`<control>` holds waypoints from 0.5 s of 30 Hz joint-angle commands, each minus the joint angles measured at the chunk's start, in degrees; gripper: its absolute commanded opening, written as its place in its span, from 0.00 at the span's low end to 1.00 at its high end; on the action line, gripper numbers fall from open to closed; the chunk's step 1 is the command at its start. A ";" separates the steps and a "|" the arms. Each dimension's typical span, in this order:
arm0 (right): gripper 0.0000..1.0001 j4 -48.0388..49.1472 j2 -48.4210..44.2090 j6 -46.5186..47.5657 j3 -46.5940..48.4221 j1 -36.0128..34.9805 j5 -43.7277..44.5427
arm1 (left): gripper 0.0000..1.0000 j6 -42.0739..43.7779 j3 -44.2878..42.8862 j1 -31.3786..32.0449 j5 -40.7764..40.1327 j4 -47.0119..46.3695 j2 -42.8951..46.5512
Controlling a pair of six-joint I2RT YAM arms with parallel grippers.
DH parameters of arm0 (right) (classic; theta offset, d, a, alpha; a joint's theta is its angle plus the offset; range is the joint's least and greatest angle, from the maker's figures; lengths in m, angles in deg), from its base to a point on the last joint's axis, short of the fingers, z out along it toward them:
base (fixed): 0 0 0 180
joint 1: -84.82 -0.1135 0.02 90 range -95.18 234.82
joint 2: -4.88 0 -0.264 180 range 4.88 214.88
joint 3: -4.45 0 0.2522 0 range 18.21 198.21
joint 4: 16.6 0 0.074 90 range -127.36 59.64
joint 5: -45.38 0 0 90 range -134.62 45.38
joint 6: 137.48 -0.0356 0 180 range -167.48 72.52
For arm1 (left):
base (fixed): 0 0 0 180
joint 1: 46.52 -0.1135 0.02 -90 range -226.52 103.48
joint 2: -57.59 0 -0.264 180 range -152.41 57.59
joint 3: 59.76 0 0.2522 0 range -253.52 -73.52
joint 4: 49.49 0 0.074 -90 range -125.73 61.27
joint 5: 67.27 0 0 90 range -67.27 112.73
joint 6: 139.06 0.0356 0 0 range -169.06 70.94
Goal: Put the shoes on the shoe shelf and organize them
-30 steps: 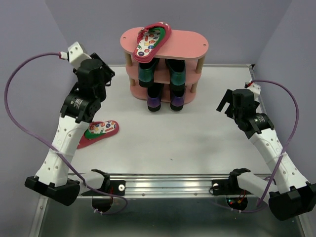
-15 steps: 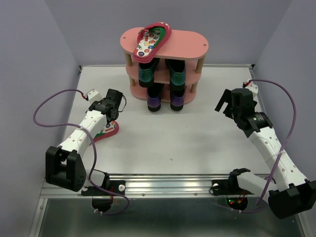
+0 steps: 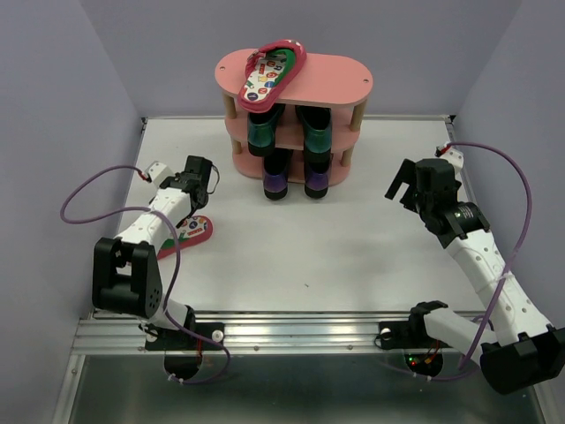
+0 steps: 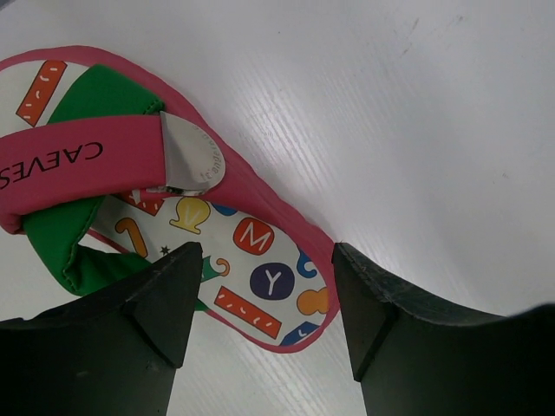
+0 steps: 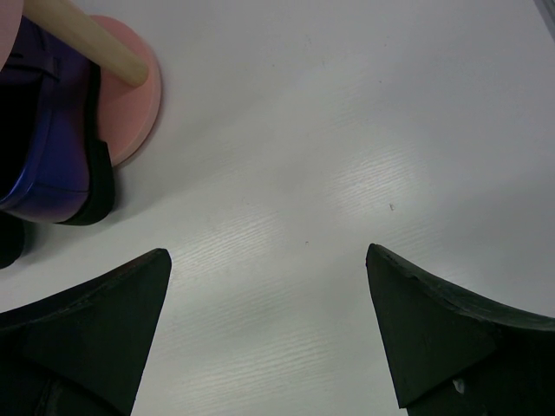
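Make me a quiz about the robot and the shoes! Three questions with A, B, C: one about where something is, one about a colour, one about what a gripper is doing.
1. One flip-flop lies on top of the shoe shelf. Where is the other flip-flop?
A. on the table, below the left gripper
B. on the bottom board
C. on the middle board

2. What colour are the loafers on the middle board?
A. red
B. dark green
C. yellow

3. How are the left gripper's jaws?
A. shut on the flip-flop
B. shut on nothing
C. open

Answers: 1 A, the top view shows it on the table. 2 B, both are glossy green. 3 C, the wrist view shows a wide gap between the fingers.
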 commanded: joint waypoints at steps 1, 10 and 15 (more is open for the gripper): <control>1.00 2.60 -1.20 1.11 0.70 0.51 0.93 | 0.72 -4.67 1.56 -1.55 -2.15 -1.63 0.44; 1.00 2.60 -1.37 0.93 0.35 0.51 0.49 | 0.72 -4.33 2.53 -4.80 0.22 -4.53 -1.93; 1.00 2.60 -1.46 0.93 0.08 0.51 0.49 | 0.69 -5.47 4.11 -7.60 0.22 -6.19 -2.72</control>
